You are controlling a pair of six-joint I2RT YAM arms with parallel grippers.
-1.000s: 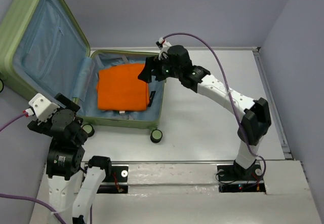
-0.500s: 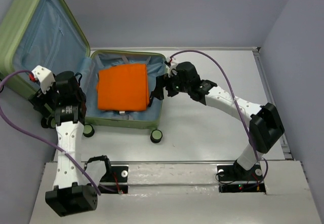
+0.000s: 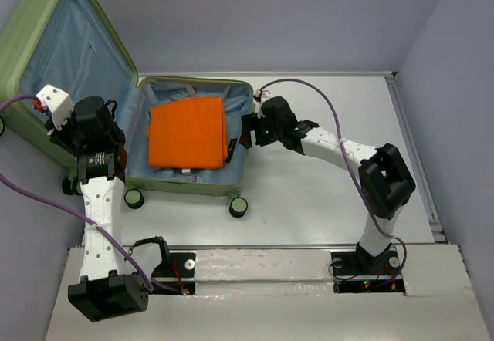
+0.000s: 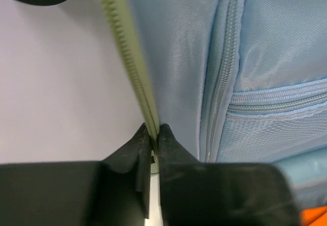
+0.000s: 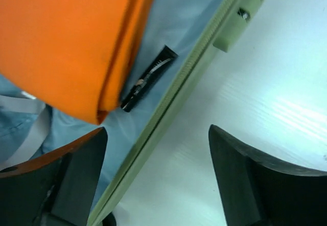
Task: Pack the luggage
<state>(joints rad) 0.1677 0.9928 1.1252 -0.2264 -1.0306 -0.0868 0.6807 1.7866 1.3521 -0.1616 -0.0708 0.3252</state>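
The luggage lies open on the table, its light-green lid propped up at the back left with the pale blue lining showing. A folded orange cloth lies in the base. My left gripper is at the lid's near edge. In the left wrist view my left gripper is shut on the lid's green zipper rim. My right gripper stands open astride the base's right wall. The green rim runs between its fingers, and the orange cloth is just inside.
Black-and-green caster wheels stick out at the luggage's near side. A small black tag lies on the lining beside the cloth. White tabletop spreads to the right of the luggage. A grey wall stands behind.
My left gripper has shifted at the lid's near edge and shut on its rim. My right gripper has come off the cloth to the base's right wall and stays open.
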